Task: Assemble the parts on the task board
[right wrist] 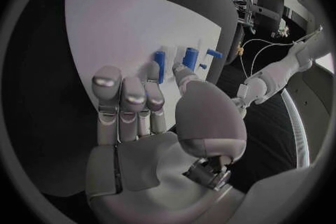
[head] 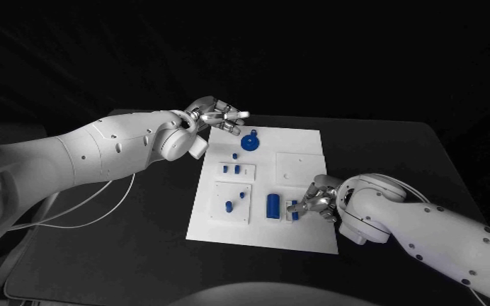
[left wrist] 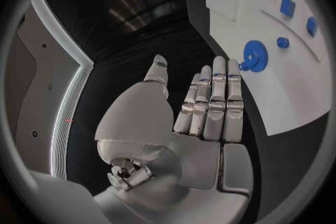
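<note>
The left hand (head: 212, 117) is hovering open over the task board's (head: 302, 143) far-left corner beside the blue gear (head: 251, 142); the right hand (head: 316, 202) is hovering open at the near-right blue pegs (head: 274, 205).

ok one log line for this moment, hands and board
left hand: open, at far edge of white task board | right hand: open, by blue upright peg | blue round gear: flat on board

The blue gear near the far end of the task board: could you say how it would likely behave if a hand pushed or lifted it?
The blue gear looks like a flat, rigid toothed disc, so it would probably slide across the smooth white task board rather than tip. Its small size suggests it is light. Set on edge it could roll; the open left hand might grip its teeth better than its faces.
</note>
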`<action>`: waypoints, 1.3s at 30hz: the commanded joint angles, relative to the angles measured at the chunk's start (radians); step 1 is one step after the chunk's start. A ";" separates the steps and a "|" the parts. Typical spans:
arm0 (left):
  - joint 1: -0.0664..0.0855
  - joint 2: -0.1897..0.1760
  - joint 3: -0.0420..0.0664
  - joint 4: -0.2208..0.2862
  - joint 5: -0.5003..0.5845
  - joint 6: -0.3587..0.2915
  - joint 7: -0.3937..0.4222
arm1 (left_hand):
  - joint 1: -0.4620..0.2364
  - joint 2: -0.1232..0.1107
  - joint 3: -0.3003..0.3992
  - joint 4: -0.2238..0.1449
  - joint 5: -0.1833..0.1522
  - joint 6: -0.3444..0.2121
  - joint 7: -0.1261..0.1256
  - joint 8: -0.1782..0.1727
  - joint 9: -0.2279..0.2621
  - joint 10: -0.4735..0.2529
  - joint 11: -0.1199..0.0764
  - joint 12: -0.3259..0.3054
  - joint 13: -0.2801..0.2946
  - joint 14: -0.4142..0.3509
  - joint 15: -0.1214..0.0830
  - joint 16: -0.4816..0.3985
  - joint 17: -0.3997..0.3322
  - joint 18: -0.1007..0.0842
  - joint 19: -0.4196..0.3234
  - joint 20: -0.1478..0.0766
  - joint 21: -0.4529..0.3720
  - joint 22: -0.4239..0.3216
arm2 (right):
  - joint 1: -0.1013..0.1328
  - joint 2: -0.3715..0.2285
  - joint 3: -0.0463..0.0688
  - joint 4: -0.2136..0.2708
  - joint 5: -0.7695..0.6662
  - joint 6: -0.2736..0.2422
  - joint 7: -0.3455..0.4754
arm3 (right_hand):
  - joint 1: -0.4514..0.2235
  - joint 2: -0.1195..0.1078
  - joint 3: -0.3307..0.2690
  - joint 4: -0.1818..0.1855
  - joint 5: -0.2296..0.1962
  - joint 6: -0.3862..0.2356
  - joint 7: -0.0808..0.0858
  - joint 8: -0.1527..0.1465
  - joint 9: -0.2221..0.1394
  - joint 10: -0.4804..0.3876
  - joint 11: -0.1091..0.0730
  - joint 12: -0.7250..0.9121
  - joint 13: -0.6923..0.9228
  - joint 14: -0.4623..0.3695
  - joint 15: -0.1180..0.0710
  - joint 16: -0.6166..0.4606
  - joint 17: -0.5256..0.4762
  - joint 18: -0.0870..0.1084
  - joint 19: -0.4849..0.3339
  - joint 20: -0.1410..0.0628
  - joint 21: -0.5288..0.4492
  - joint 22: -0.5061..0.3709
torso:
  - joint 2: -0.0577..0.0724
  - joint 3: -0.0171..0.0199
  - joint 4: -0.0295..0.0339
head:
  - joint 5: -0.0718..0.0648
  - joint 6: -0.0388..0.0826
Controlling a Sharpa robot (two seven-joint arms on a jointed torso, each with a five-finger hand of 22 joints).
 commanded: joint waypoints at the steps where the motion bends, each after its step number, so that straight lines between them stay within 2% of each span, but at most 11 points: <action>1: 0.000 0.002 0.001 0.003 0.000 0.007 0.010 | -0.001 0.006 0.001 -0.001 -0.005 -0.007 -0.001 0.000 0.001 -0.005 -0.002 -0.002 0.001 -0.005 -0.002 -0.005 0.001 -0.014 -0.001 0.003 0.003 -0.001 | -0.004 0.008 -0.002 -0.011 -0.021 0.024 0.000 | 0.005 0.003 0.002 -0.008 -0.002 0.003 -0.005 -0.001 0.002 0.000 0.000 -0.004 0.000 0.005 -0.006 0.003 0.001 -0.017 0.056 -0.004 -0.003 0.089 | 0.000 -0.0001 0.0000 | 0.000 -0.001; 6: 0.000 0.001 0.001 0.003 0.000 0.007 0.010 | -0.003 0.008 -0.001 -0.003 -0.005 -0.008 -0.001 0.000 0.001 -0.005 -0.002 -0.002 0.001 -0.005 -0.002 -0.005 0.001 -0.014 -0.001 0.003 0.004 -0.002 | -0.007 0.017 -0.005 -0.026 -0.052 0.016 -0.002 | 0.002 0.017 0.035 -0.031 -0.045 0.005 -0.008 -0.001 0.016 0.003 -0.002 0.000 0.002 0.006 -0.008 0.004 0.003 -0.018 0.057 -0.006 -0.002 0.090 | 0.000 0.0002 0.0012 | 0.001 -0.002; 7: 0.000 0.001 0.001 0.003 0.000 0.007 0.010 | -0.003 0.008 -0.001 -0.003 -0.005 -0.008 -0.001 0.000 0.001 -0.005 -0.002 -0.002 0.001 -0.005 -0.002 -0.005 0.001 -0.014 -0.001 0.003 0.004 -0.002 | -0.008 0.019 -0.005 -0.029 -0.059 0.015 -0.002 | 0.003 0.016 0.062 -0.034 -0.072 0.005 -0.009 -0.002 0.018 0.004 -0.003 0.001 0.003 0.006 -0.009 0.004 0.003 -0.019 0.057 -0.006 -0.002 0.090 | 0.000 -0.0001 0.0011 | 0.001 -0.002; 10: 0.000 0.001 0.001 0.004 0.000 0.006 0.010 | -0.003 0.008 -0.001 -0.003 -0.005 -0.008 -0.001 0.000 0.001 -0.005 -0.002 -0.002 0.001 -0.005 -0.002 -0.005 0.001 -0.014 -0.001 0.003 0.004 -0.002 | -0.009 0.021 -0.006 -0.036 -0.075 0.021 -0.004 | 0.003 0.016 0.121 -0.051 -0.102 0.006 -0.011 -0.001 0.027 0.007 -0.005 0.004 0.005 0.007 -0.009 0.005 0.004 -0.020 0.058 -0.007 0.000 0.090 | 0.000 -0.0004 0.0004 | 0.002 -0.003; 16: 0.000 0.000 0.001 0.004 0.000 0.007 0.010 | -0.004 0.008 -0.001 -0.002 -0.005 -0.008 -0.001 0.000 0.001 -0.005 -0.002 -0.002 0.001 -0.005 -0.002 -0.005 0.001 -0.014 -0.001 0.003 0.004 -0.002 | -0.010 0.024 -0.009 -0.043 -0.092 0.041 -0.010 | -0.022 0.072 0.163 -0.190 -0.089 -0.001 -0.017 -0.001 0.059 0.011 -0.008 0.014 0.015 0.007 -0.011 0.007 0.003 -0.023 0.058 -0.009 0.004 0.090 | 0.000 -0.0004 -0.0004 | 0.005 -0.003; 21: 0.000 -0.001 0.001 0.004 0.000 0.006 0.010 | -0.005 0.008 -0.002 -0.001 -0.006 -0.008 -0.001 0.000 0.001 -0.005 -0.003 -0.002 0.001 -0.004 -0.002 -0.005 0.001 -0.014 -0.002 0.003 0.004 -0.002 | -0.011 0.020 -0.010 -0.046 -0.102 0.042 -0.012 | -0.048 0.081 0.174 -0.227 -0.091 -0.002 -0.018 -0.001 0.071 0.012 -0.009 0.016 0.018 0.007 -0.011 0.007 0.000 -0.023 0.057 -0.009 0.005 0.090 | -0.001 0.0000 -0.0007 | 0.004 -0.003; 25: 0.000 -0.002 0.001 0.003 0.000 0.006 0.010 | -0.005 0.008 -0.002 -0.001 -0.006 -0.008 -0.001 0.000 0.001 -0.005 -0.003 -0.002 0.001 -0.004 -0.002 -0.005 0.001 -0.014 -0.002 0.003 0.004 -0.002 | -0.012 0.012 -0.011 -0.048 -0.101 0.039 -0.010 | -0.051 0.067 0.176 -0.216 -0.101 -0.001 -0.017 -0.001 0.071 0.010 -0.008 0.013 0.017 0.006 -0.011 0.006 -0.001 -0.022 0.057 -0.009 0.002 0.089 | 0.000 0.0000 -0.0005 | 0.004 -0.003; 29: 0.000 -0.003 0.001 0.003 0.000 0.007 0.009 | -0.005 0.008 -0.002 -0.001 -0.006 -0.008 -0.001 0.000 0.001 -0.005 -0.003 -0.002 0.001 -0.004 -0.002 -0.005 0.001 -0.014 -0.002 0.003 0.004 -0.002 | -0.013 0.001 -0.011 -0.048 -0.091 0.045 -0.006 | -0.041 0.046 0.182 -0.184 -0.120 -0.001 -0.016 -0.001 0.073 0.007 -0.008 0.010 0.014 0.005 -0.011 0.004 -0.003 -0.022 0.057 -0.009 -0.001 0.089 | 0.000 0.0001 -0.0011 | 0.004 -0.003; 32: 0.000 -0.004 0.001 0.003 0.000 0.008 0.008 | -0.005 0.008 -0.002 -0.001 -0.006 -0.008 -0.001 0.000 0.001 -0.005 -0.003 -0.002 0.001 -0.004 -0.002 -0.005 0.001 -0.014 -0.002 0.003 0.004 -0.002 | -0.014 -0.004 -0.011 -0.048 -0.083 0.060 -0.004 | -0.048 0.037 0.181 -0.168 -0.161 0.001 -0.014 -0.001 0.075 0.005 -0.006 0.007 0.012 0.005 -0.010 0.002 -0.003 -0.022 0.056 -0.008 -0.002 0.089 | 0.000 0.0003 -0.0012 | 0.005 -0.002; 35: 0.000 -0.004 0.001 0.001 0.000 0.008 0.007 | -0.005 0.008 -0.002 -0.001 -0.006 -0.008 -0.001 0.000 0.001 -0.005 -0.003 -0.002 0.001 -0.004 -0.002 -0.005 0.001 -0.014 -0.002 0.003 0.004 -0.002 | -0.014 -0.009 -0.011 -0.049 -0.073 0.068 0.000 | -0.040 0.013 0.185 -0.126 -0.165 0.002 -0.013 0.000 0.079 0.003 -0.006 0.001 0.010 0.004 -0.011 -0.001 -0.003 -0.023 0.056 -0.011 -0.006 0.089 | 0.000 0.0003 -0.0013 | 0.004 -0.001; 39: 0.000 -0.004 0.001 0.000 0.000 0.008 0.006 | -0.006 0.007 -0.002 0.001 -0.006 -0.008 -0.001 0.000 0.001 -0.005 -0.002 -0.002 0.001 -0.005 -0.002 -0.005 0.000 -0.014 -0.002 0.003 0.005 -0.003 | -0.015 -0.013 -0.011 -0.049 -0.063 0.079 0.008 | -0.032 0.006 0.178 -0.104 -0.165 0.002 -0.013 0.000 0.082 0.003 -0.006 -0.001 0.009 0.004 -0.012 -0.004 -0.001 -0.024 0.056 -0.011 -0.009 0.089 | 0.000 0.0009 -0.0011 | 0.006 -0.003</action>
